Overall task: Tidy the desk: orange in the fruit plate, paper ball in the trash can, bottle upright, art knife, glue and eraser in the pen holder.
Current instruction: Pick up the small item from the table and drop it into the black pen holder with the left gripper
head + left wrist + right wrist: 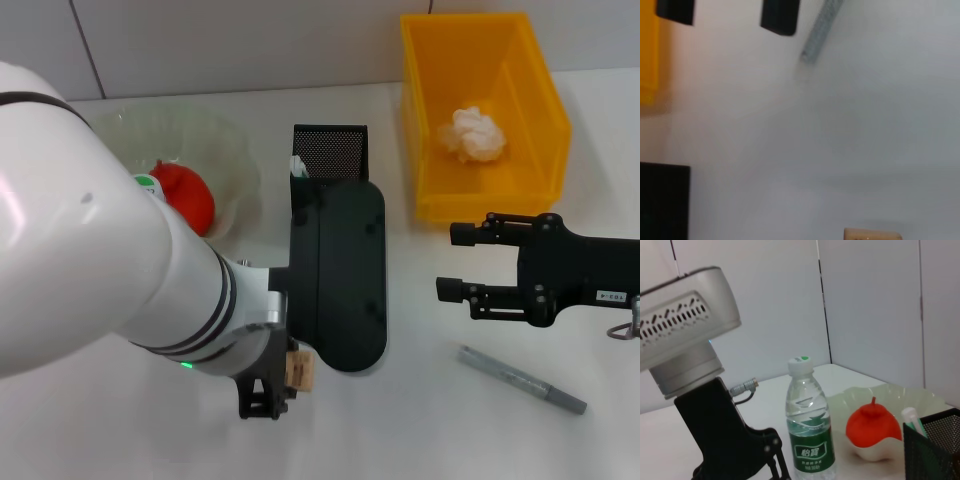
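One item is in hand: the eraser, a tan block clamped in the left gripper near the desk's front edge, short of the pen holder. Expect it light, stiff and grippy, so you keep the pinch on its flat sides w/ light force, centred. Right gripper hovers released well above the desk, behind the art knife, a thin, stiff grey stick lying flat; grab mid-length, across its width.
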### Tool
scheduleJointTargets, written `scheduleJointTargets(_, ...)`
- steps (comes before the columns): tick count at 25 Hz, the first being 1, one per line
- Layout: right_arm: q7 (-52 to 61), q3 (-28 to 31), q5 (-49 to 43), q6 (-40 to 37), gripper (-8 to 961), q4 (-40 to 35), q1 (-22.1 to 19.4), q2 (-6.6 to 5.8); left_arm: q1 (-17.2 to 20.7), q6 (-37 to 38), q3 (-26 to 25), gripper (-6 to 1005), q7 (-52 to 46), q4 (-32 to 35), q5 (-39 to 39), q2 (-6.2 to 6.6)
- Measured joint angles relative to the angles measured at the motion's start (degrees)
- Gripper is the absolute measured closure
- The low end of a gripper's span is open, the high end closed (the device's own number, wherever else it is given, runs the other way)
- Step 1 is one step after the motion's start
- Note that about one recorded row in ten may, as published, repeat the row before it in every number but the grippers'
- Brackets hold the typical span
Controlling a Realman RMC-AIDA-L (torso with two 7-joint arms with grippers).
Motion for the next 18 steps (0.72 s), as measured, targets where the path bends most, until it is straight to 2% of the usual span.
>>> scheduleJointTargets(7, -0.67, 1.37, -0.39, 0.2, 243, 0.84, -0.04, -0.04, 0.62, -2.33, -0.48, 592, 0.0, 2.35, 1.33, 0.0)
scheduleJointTargets(18, -2.29, 2.72, -0.68, 1.98, 243, 2.7, -0.13, -0.1, 4.27, -9.6, -1.47, 592, 0.6, 8.63, 6.58, 0.21)
